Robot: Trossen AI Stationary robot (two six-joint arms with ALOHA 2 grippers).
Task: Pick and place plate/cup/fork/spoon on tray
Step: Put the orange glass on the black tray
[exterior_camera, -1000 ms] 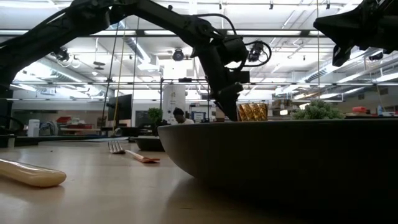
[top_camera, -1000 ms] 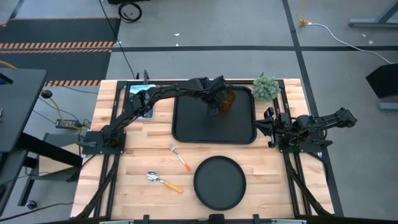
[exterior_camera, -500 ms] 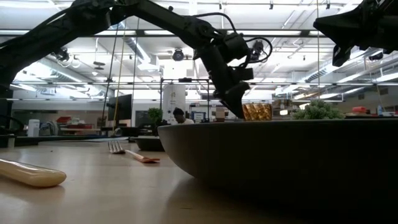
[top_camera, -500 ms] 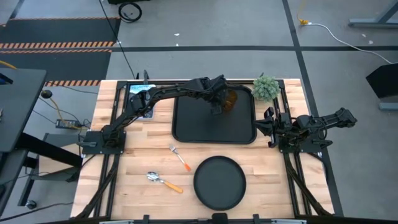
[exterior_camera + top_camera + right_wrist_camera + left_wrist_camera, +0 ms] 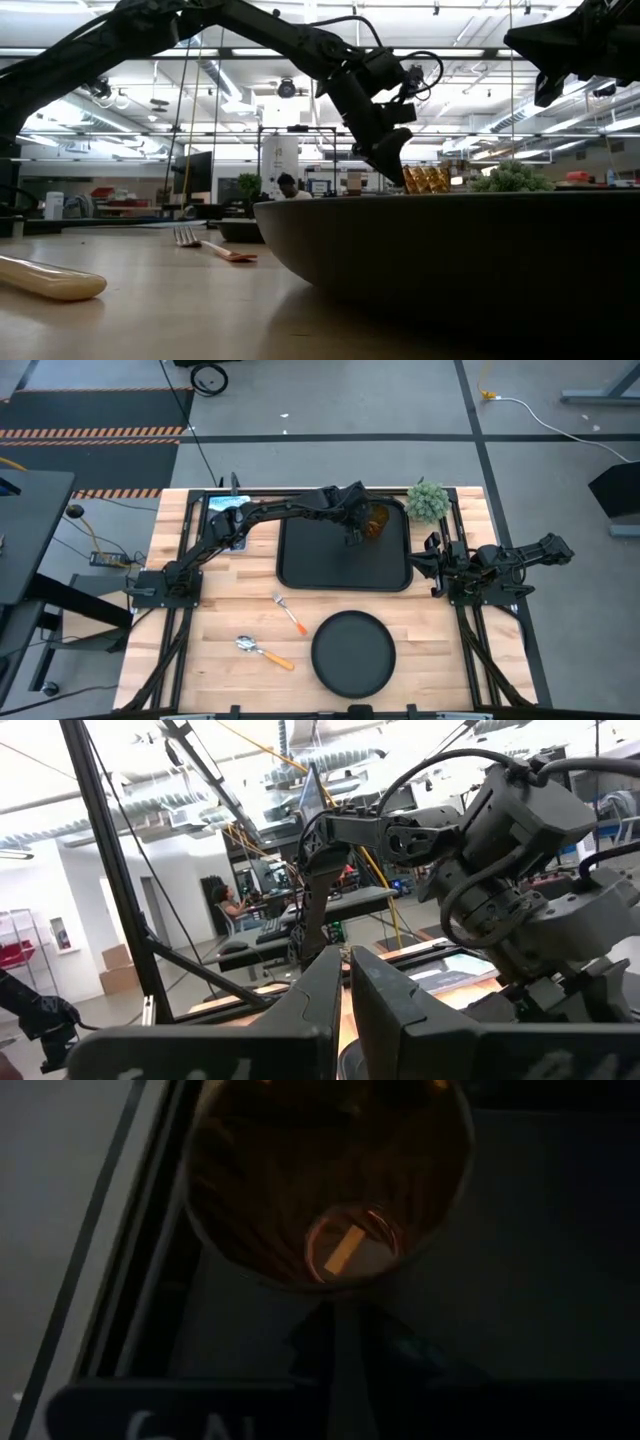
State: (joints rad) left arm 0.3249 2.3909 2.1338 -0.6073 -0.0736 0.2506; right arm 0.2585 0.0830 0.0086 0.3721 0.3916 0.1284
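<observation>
The amber cup (image 5: 376,520) stands upright on the black tray (image 5: 330,560), in its far right corner. My left gripper (image 5: 356,530) is shut just to the cup's left, slanting down at it; the left wrist view looks down into the cup (image 5: 330,1180). The round black plate (image 5: 353,652), the fork (image 5: 289,613) and the spoon (image 5: 263,651) lie flat on the wood nearer to me than the tray. My right gripper (image 5: 432,563) is shut and empty, right of the tray. My left gripper has its shut fingertips (image 5: 320,1330) against the outside of the cup's wall (image 5: 325,1292), on the side toward the table's left. The fingers slant down from the left. The cup stands on its base on the tray. I cannot tell whether they truly touch.
A small green plant (image 5: 427,501) stands just past the tray's far right corner, close to the cup. A flat device (image 5: 228,520) lies at the far left under the left arm. The plate's rim (image 5: 450,260) fills the low view's foreground.
My left gripper has gone toward the table's right edge and slightly toward the far edge. The cup has slid with it along the tray toward the tray's right rim, staying upright.
</observation>
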